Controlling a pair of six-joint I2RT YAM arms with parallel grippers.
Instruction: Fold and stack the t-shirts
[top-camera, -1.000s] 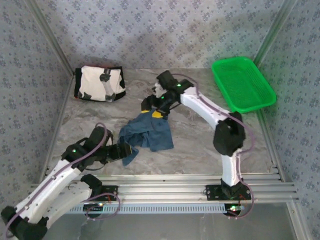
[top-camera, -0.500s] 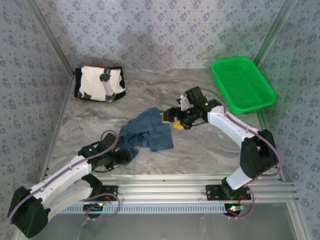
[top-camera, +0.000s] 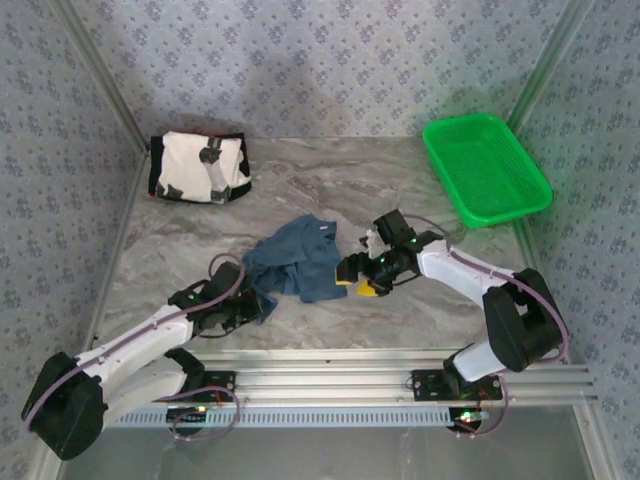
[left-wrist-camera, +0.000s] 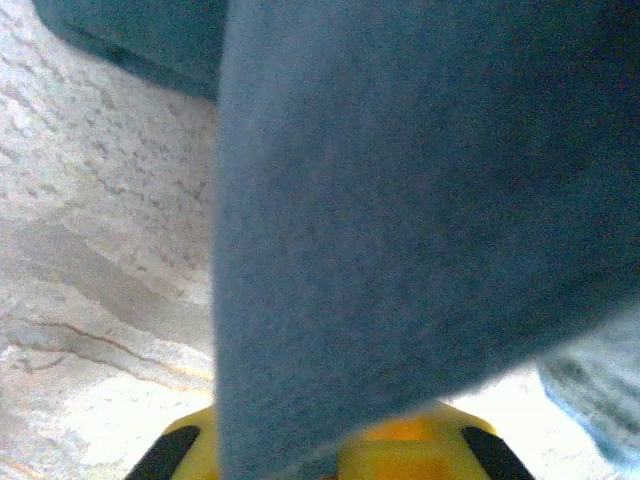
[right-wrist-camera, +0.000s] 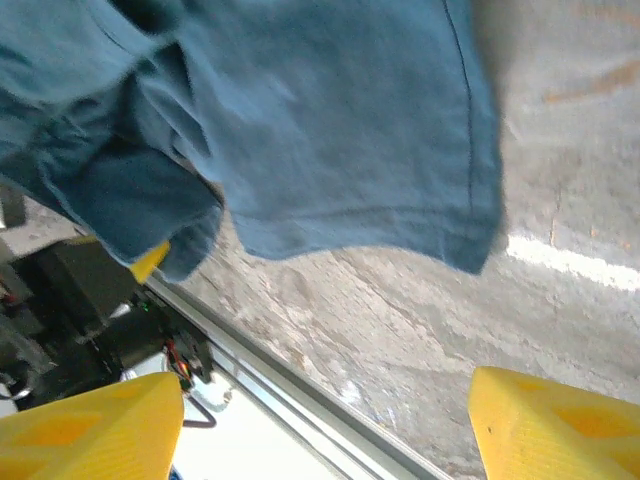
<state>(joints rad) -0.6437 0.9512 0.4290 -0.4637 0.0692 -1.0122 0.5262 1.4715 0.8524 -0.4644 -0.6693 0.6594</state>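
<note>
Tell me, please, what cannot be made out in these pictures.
Left pincer fingertips: left wrist view, covered by the blurred, crumpled dark teal-blue cloth t-shirt against the lens.
Right pincer fingers: right wrist view, cut off by the bottom edge.
Folded cream-white cloth t-shirt with black edges: top view, lower layers hidden by its own top; patch detail too small.

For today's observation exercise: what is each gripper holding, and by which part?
The left gripper is shut on the blue t-shirt at its near-left edge; the right gripper, open, holds nothing.
</note>
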